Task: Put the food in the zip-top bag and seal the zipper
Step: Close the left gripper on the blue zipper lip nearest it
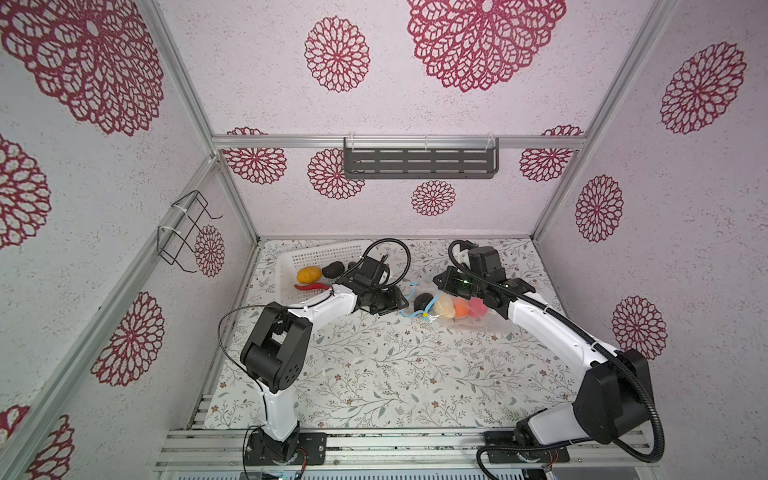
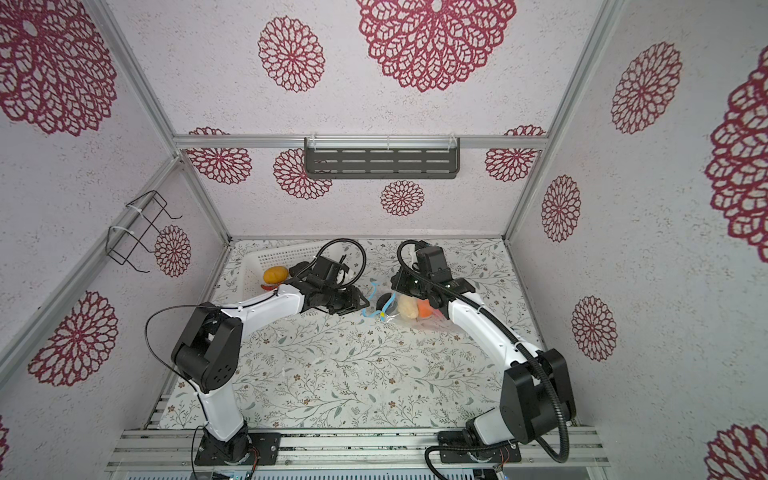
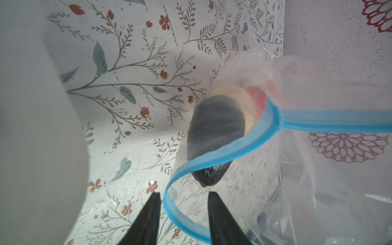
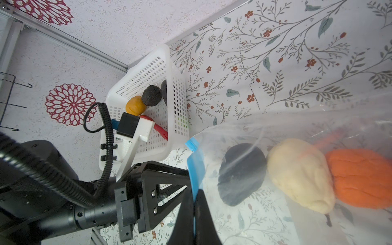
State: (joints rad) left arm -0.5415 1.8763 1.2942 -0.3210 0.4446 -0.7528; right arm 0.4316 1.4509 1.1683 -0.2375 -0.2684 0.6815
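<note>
Arms both elbow-bent, reaching in over the table (image 1: 395,374); I see right gripper (image 4: 194,192) clamped on the zipper (image 4: 196,169) of the zip-top bag (image 4: 318,131) lying right of centre, left gripper (image 3: 184,194) jaws apart straddling that blue strip, black lump (image 4: 239,174), cream ball (image 4: 297,176), orange piece (image 4: 360,176) inside.

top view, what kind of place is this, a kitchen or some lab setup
Probably a lab robot cell, not a kitchen: aluminium frame, wallpapered panels, left arm and right arm bolted to a rail.
</note>
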